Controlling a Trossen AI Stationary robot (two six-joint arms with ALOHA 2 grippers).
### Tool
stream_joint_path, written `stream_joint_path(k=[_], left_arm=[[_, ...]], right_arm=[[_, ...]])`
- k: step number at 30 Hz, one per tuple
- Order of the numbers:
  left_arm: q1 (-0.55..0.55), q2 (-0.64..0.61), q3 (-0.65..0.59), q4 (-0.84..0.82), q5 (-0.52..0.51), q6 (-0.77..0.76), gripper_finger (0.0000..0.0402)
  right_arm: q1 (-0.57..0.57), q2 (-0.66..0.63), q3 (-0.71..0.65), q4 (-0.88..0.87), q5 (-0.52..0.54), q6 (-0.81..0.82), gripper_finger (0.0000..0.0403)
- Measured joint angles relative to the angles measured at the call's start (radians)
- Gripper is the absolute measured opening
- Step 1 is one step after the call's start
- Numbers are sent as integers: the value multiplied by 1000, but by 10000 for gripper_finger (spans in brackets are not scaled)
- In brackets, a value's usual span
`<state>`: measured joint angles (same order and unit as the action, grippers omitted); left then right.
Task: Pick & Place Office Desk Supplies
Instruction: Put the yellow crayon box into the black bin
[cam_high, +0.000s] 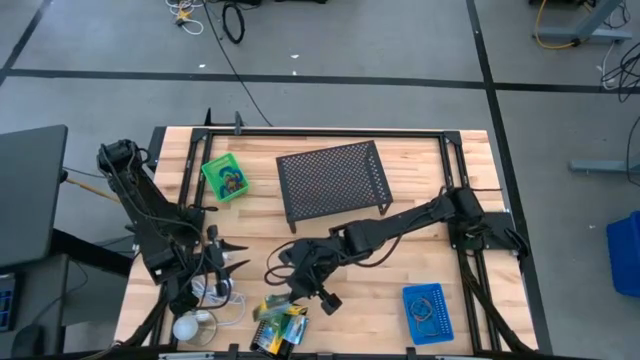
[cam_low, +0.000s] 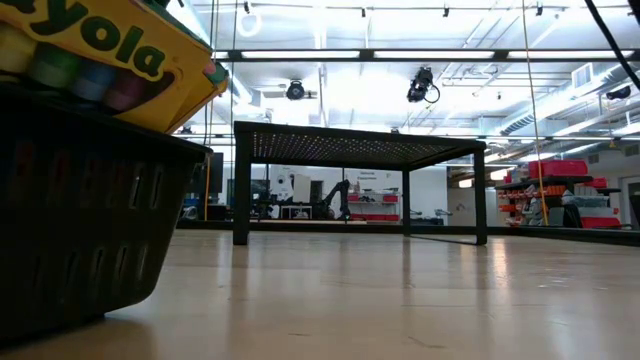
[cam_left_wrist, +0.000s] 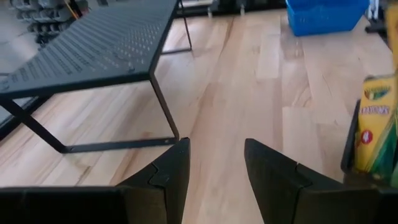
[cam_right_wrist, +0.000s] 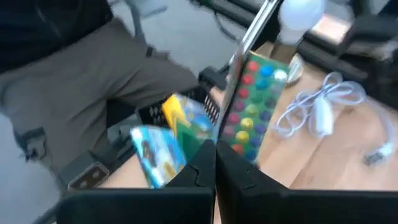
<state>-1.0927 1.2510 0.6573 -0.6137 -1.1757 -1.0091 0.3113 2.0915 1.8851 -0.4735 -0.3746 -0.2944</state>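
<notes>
Near the bottom centre of the high view you see the right gripper (cam_high: 312, 290), its arm stretched in from the right side of the wooden table (cam_high: 420, 255); its two dark fingers (cam_right_wrist: 233, 168) are pressed together on a thin packet with coloured dots. It hangs just above the black plastic tray (cam_high: 262, 342) at the lower edge of the frame, which holds a yellow-green crayon box (cam_high: 283, 322) and other colourful packets (cam_right_wrist: 155, 152). In the low view the same black tray (cam_low: 80, 230) fills the left side, with the yellow crayon box (cam_low: 110, 50) leaning out over its rim. At the lower left of the high view the left gripper (cam_high: 232, 256) waits, its fingers (cam_left_wrist: 168, 174) spread apart and gripping nothing. Beside it, at the bottom left, lie a white coiled cable with a plug (cam_high: 222, 292) and a white round ball-like object (cam_high: 187, 325). At the upper left of the table stands a small green tray (cam_high: 225, 177) with dark things inside; you cannot tell what they are. A black perforated metal shelf (cam_high: 333, 178) stands in the upper middle. At the lower right sits a small blue tray (cam_high: 428, 313) with thin loops in it.
</notes>
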Motion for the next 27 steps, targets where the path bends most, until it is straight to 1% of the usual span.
stream_joint_path(k=[2,4,7,10,13,15,18,20,27], left_arm=[[1,0,0,25,-24,5,162],[6,0,0,86,-19,47,162],[32,0,-1,231,71,187,162],[45,0,-1,374,127,326,162],[60,0,-1,451,185,401,162],[72,0,-1,473,237,419,162],[80,0,-1,483,280,424,162],[79,0,-1,483,288,426,162],[80,-4,-1,483,312,460,162]], right_arm=[[2,14,-1,-5,-1,-16,0],[2,27,-1,-2,2,-23,0],[6,49,-1,22,2,-50,0],[13,57,-1,28,11,-82,0],[14,67,0,59,17,-101,0],[14,67,-1,56,23,-121,0],[12,67,-1,64,61,-146,0],[10,67,-1,72,78,-161,0],[-7,67,-1,119,84,-188,0]])
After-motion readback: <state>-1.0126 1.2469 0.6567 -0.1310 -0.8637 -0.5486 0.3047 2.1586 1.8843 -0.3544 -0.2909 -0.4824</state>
